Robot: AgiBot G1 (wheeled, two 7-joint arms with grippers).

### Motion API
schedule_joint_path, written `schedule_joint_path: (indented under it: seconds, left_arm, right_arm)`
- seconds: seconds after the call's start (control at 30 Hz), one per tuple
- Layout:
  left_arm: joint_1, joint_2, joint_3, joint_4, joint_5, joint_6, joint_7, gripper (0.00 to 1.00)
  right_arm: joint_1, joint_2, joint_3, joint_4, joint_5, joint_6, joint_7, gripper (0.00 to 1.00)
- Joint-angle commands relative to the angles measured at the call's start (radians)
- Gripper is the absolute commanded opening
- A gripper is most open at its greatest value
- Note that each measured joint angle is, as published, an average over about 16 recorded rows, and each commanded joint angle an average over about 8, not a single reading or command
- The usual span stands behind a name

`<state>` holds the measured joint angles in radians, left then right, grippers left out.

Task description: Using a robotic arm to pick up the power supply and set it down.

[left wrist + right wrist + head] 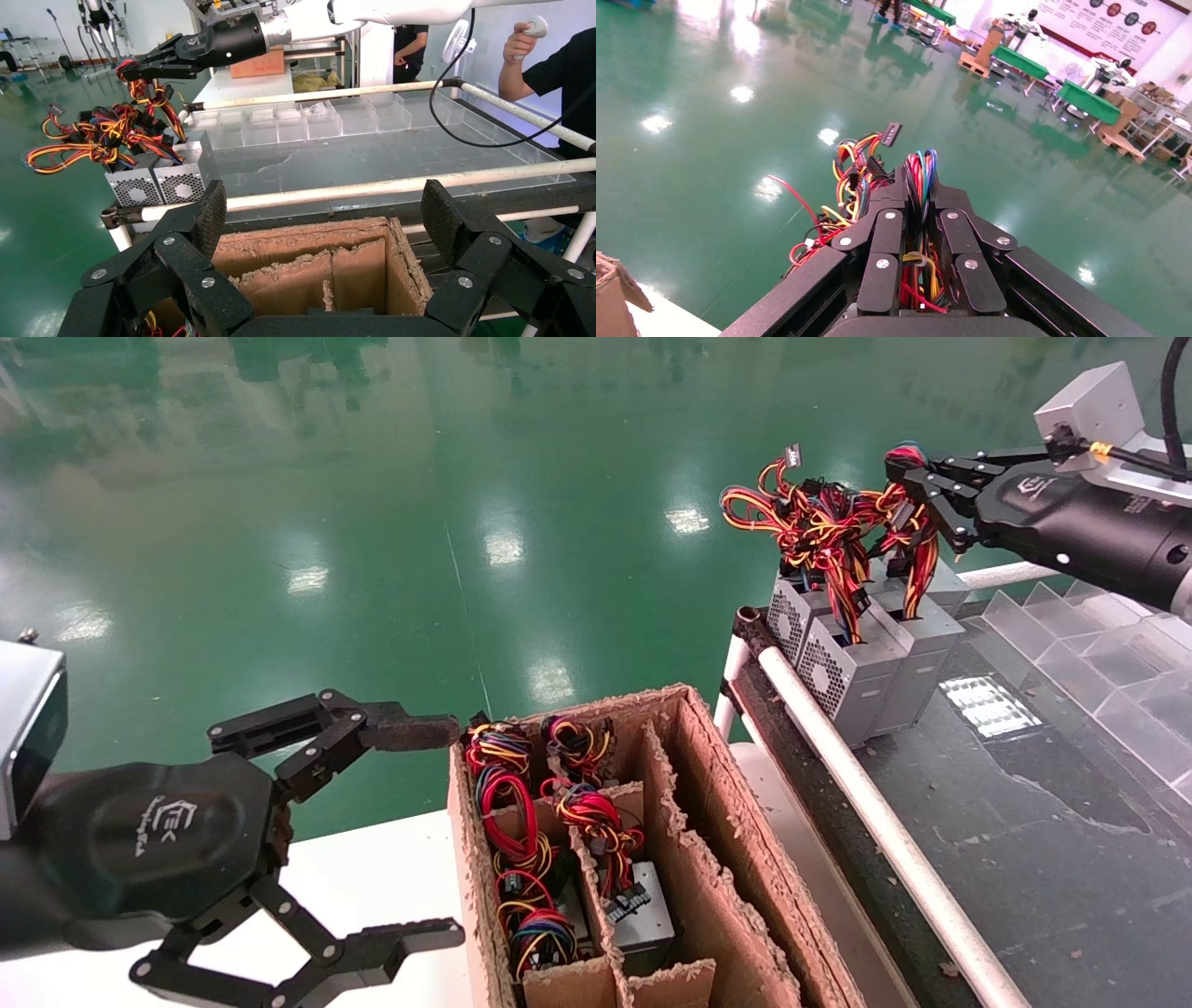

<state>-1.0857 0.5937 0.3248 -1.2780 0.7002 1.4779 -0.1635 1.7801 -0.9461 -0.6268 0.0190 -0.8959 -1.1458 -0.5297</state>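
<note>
Four silver-grey power supplies (852, 677) stand together at the far corner of the dark table (1024, 822), vent sides facing left. Their red, yellow and black wires (819, 528) rise in a tangle above them. My right gripper (908, 467) is shut on a loop of that wire bundle (919, 172), above the rear box; the boxes look to be resting on the table. My left gripper (452, 833) hangs open beside the cardboard box (736, 822), nothing between its fingers (204, 217). The left wrist view shows the same power supplies (158, 184) and my right gripper (151, 67).
The cardboard box has dividers, and its left compartments hold more power supplies (643, 919) with coiled wires. A white pipe rail (866, 803) edges the dark table. Clear plastic trays (1099, 654) line its far right side. A person (555, 70) stands beyond the table.
</note>
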Motion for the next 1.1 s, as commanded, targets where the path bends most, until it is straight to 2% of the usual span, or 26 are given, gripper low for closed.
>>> schedule_joint_path:
  seconds: [0.03, 0.13, 0.17, 0.83, 1.1]
  left_arm:
    - [0.000, 0.000, 0.000, 0.000, 0.000, 0.000, 0.000, 1.00]
    - [0.000, 0.000, 0.000, 0.000, 0.000, 0.000, 0.000, 1.00]
    - [0.000, 0.000, 0.000, 0.000, 0.000, 0.000, 0.000, 1.00]
    - [0.000, 0.000, 0.001, 0.000, -0.001, 0.000, 0.000, 1.00]
    - [0.000, 0.000, 0.001, 0.000, -0.001, 0.000, 0.001, 1.00]
  right_arm:
    - [-0.002, -0.002, 0.000, -0.001, 0.000, -0.002, -0.007, 0.56]
    - [-0.008, -0.002, -0.001, -0.002, -0.001, -0.006, -0.017, 0.93]
    - [-0.009, -0.002, 0.000, -0.003, 0.000, -0.008, -0.019, 1.00]
    - [-0.001, 0.019, 0.005, -0.025, 0.008, -0.009, -0.004, 1.00]
    - [0.012, 0.039, 0.034, -0.039, 0.050, -0.044, 0.064, 1.00]
